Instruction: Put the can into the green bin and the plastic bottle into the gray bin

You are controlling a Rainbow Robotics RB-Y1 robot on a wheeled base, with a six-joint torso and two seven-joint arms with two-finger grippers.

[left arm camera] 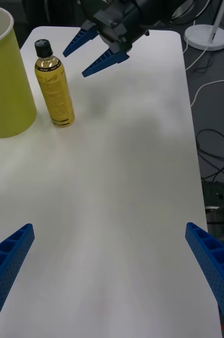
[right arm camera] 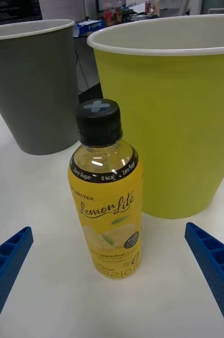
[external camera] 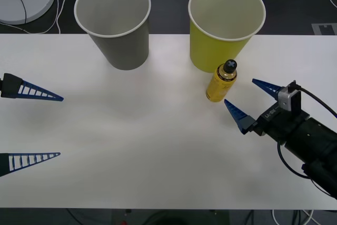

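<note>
A flat white table holds three upright things: a large gray tapered bin with a white rim, a large yellow-green tapered bin beside it, and a small yellow-labelled plastic bottle with a black cap just in front of the yellow-green bin.

Plastic bottle upright just beside the green bin, open right claw near it.

Yellow-labelled, black-capped plastic bottle; yellow-green bin; gray bin; white table.
</note>
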